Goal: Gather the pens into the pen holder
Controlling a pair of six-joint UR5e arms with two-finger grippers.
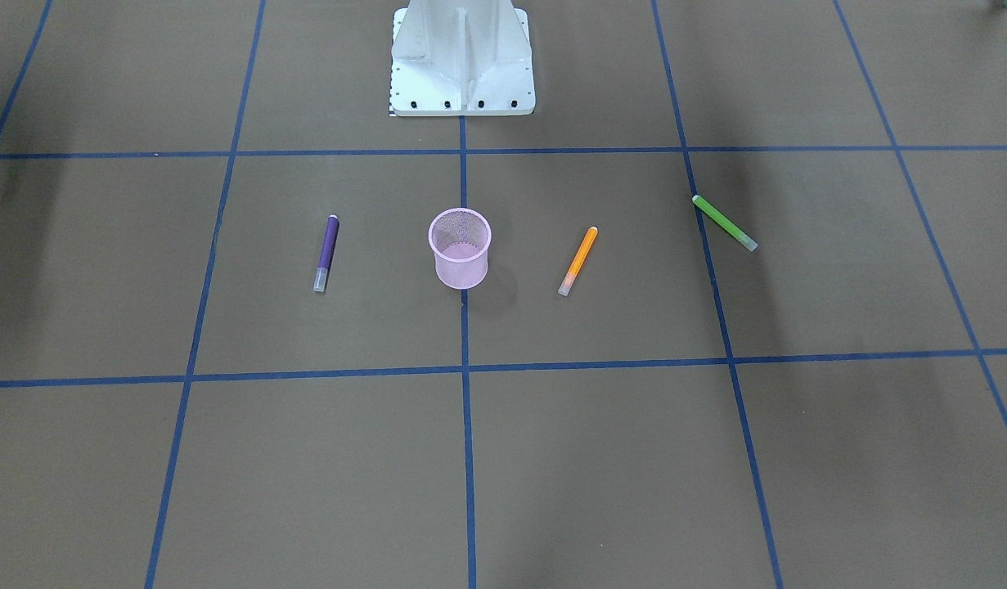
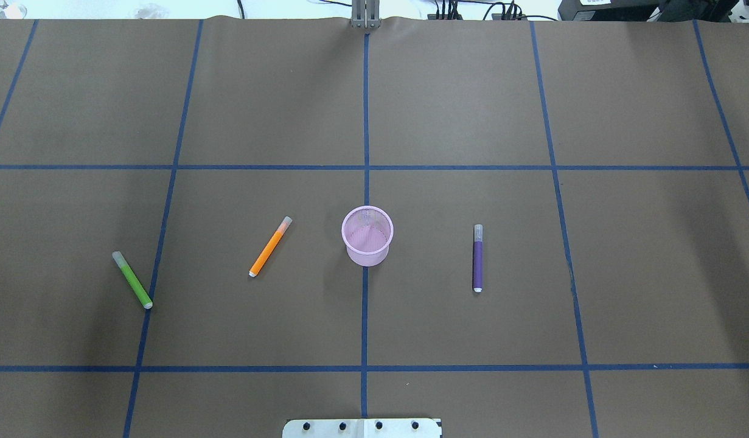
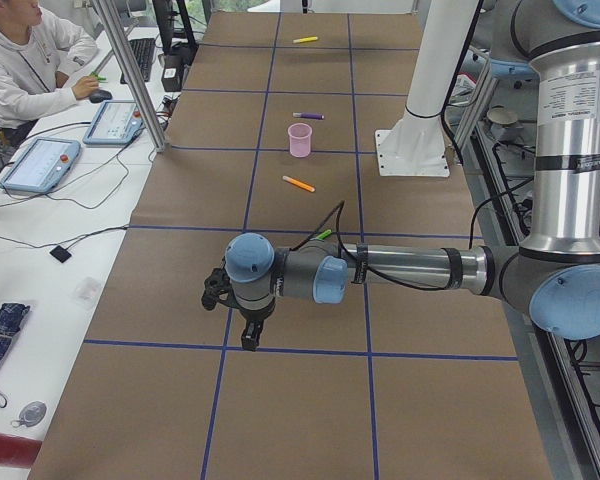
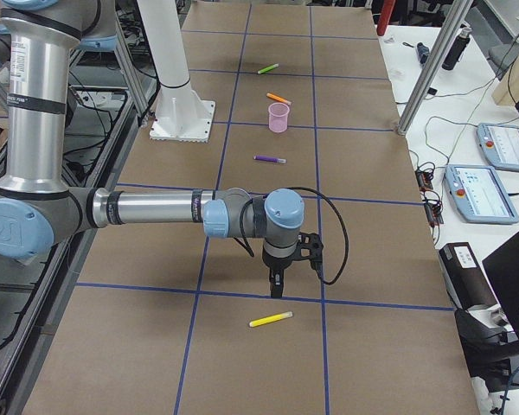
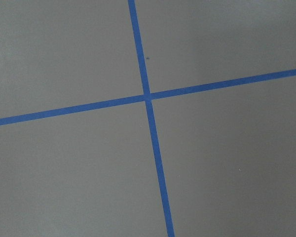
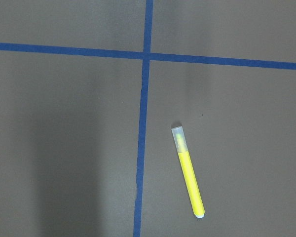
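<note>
Orange pen [image 1: 578,260] near upright pen holder [image 1: 462,267]

Soft, even overhead light and sharp focus in every view. Broad faint shadows dim the table [image 1: 552,458] toward both ends; the pen holder [image 1: 460,258] throws a small soft shadow beside it.

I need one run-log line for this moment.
pen holder: empty | on table: purple pen, orange pen, green pen, yellow pen | left gripper, right gripper: empty, open/closed state unclear

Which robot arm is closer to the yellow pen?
Right. The right gripper hangs close by the yellow pen; the left gripper is far beyond the pen holder.
</note>
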